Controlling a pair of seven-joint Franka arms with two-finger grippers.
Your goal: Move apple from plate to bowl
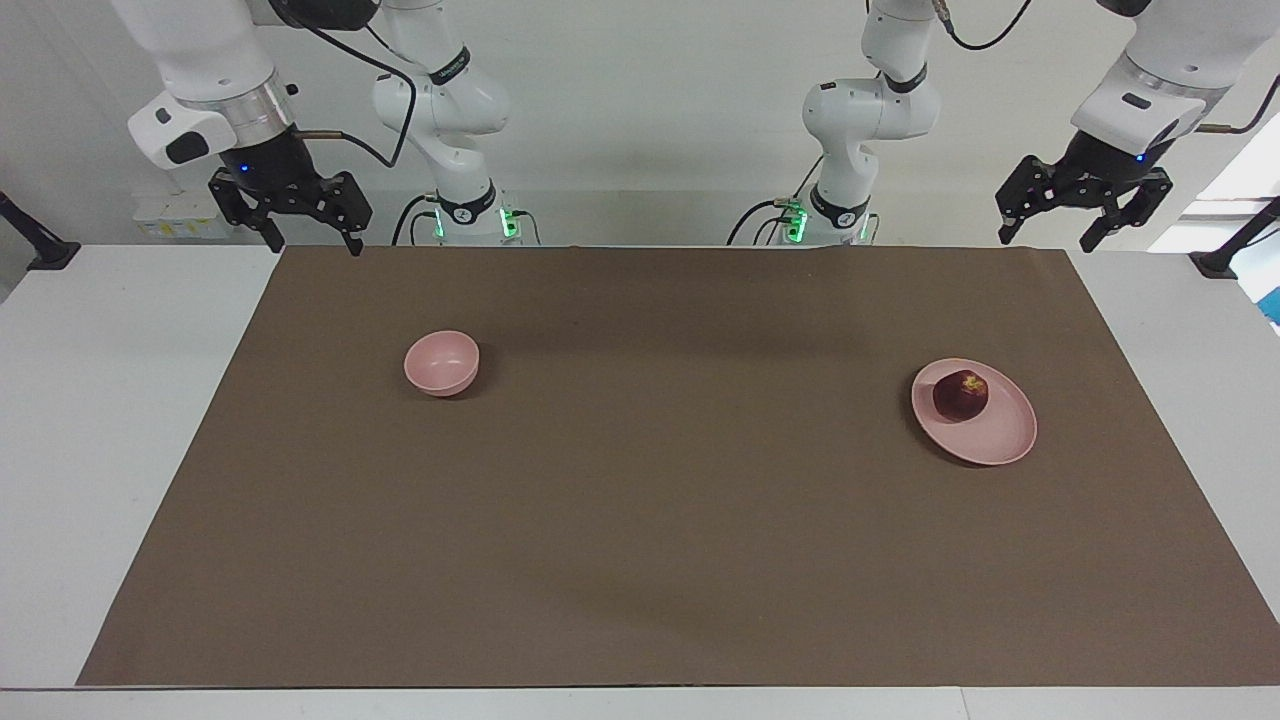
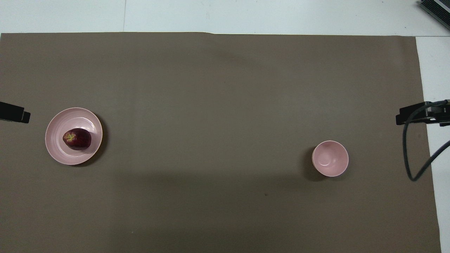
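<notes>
— Where is everything sitting right now?
— The small round dark-red apple (image 1: 960,396) is lying on the flat round pale-pink plate (image 1: 990,440), toward the left arm's end of the brown table mat (image 1: 640,520).
— And the other dish?
— The small deep pale-pink bowl (image 1: 441,362) is standing well apart from it, toward the right arm's end, slightly nearer to the robots than the plate.

Apple (image 1: 961,395): small, round, dark red with a yellowish patch on top; rests on the plate (image 1: 990,440), on the part nearer the robots. Plate: flat, pale pink, low rim, toward the left arm's end of the table. Bowl (image 1: 441,362): small, deep, pale pink, upright, empty, toward the right arm's end, well apart from the plate.
</notes>
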